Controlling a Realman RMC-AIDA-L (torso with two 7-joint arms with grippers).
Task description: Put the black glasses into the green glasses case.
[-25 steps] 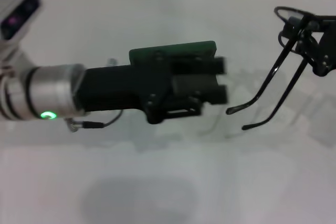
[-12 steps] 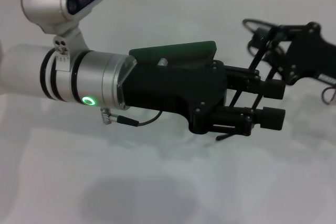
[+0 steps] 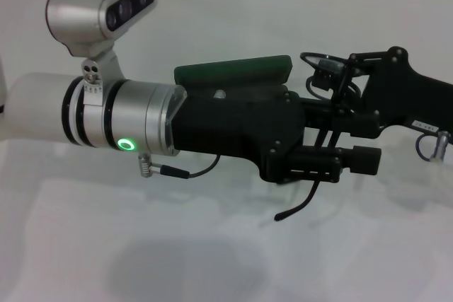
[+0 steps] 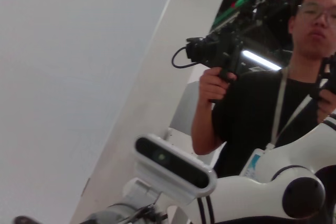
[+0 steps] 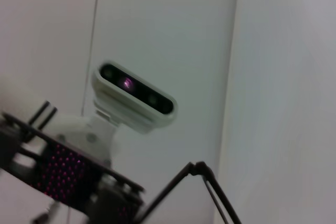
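Both grippers meet in mid-air over the table, passing the black glasses between them.

The right gripper (image 3: 345, 81) is clamped on the black glasses (image 3: 320, 68) at the frame, temple arms dangling below. The left gripper (image 3: 357, 143) reaches in from the left with its jaws apart around those arms, probably to take a steadier hold. The green glasses case (image 3: 233, 70) lies towards the far edge of the white table (image 3: 212, 245), mostly hidden under the left arm.
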